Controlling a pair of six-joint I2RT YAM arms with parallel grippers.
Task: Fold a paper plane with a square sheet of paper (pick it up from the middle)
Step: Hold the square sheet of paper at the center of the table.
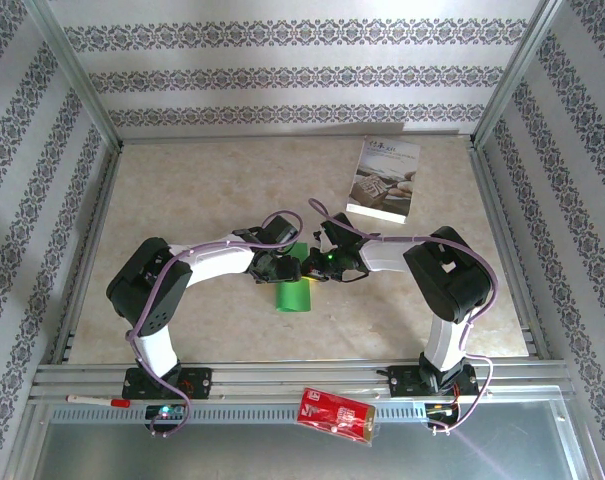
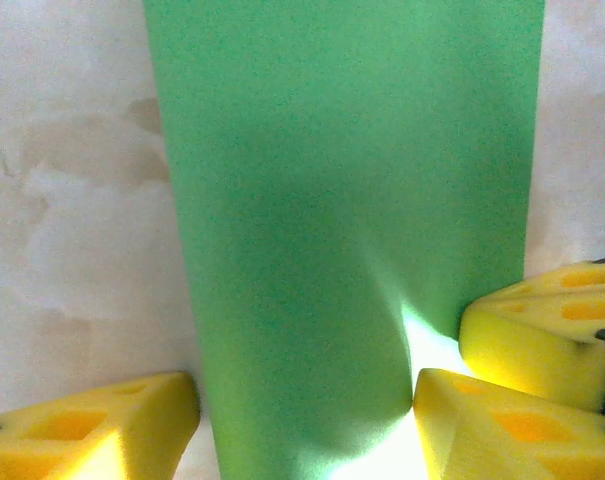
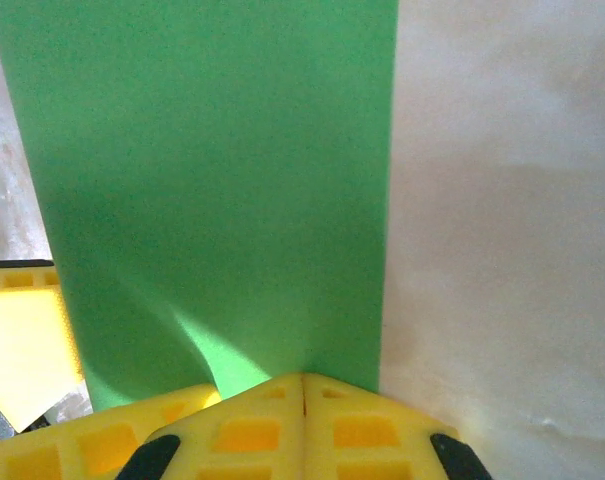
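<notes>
Beige marbled tabletop (image 1: 182, 180) inside an aluminium frame, walled with striped, patterned paper. At its middle, a thin bright green sheet of paper (image 1: 294, 297), showing as a long plain strip, curled into a loose roll, with both arms bent inward over it. Left hand (image 2: 302, 410) with yellow fingers (image 2: 92, 432) spread wide apart, straddling the middle of the sheet, a long edge just beside each pad, paper bulging slightly between them. Right hand (image 3: 302, 390) just beside it, pads pressed together on the sheet's edge, paper lifted in a bright ridge up to the seam. Both hands close together above the strip in the top view. White printed booklet (image 1: 384, 180) well apart at the far right of the tabletop, lying flat. Red packet (image 1: 334, 415) on the metal rail at the near edge, between the two arm bases.
</notes>
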